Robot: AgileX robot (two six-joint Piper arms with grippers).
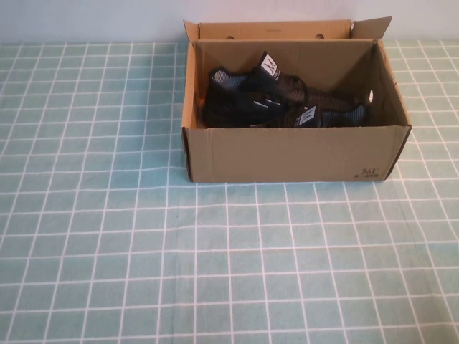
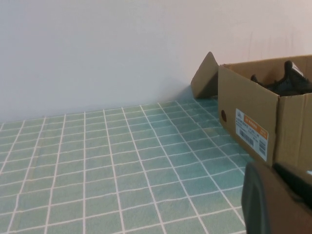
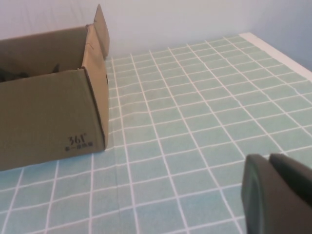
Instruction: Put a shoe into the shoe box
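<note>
The brown cardboard shoe box (image 1: 287,154) stands open at the far middle of the table, with its "361" print at the near right corner. Two black sneakers lie inside it: one (image 1: 247,97) at the left and one (image 1: 326,115) at the right near wall, both with white tongue tags. The box also shows in the left wrist view (image 2: 248,112) with a shoe (image 2: 287,83) poking above its rim, and in the right wrist view (image 3: 44,122). My left gripper (image 2: 273,166) is shut and empty, left of the box. My right gripper (image 3: 267,158) is shut and empty, right of the box. Neither arm shows in the high view.
A green checked tablecloth (image 1: 215,258) covers the table. A pale wall (image 2: 97,48) runs behind it. The table's right edge (image 3: 273,46) shows in the right wrist view.
</note>
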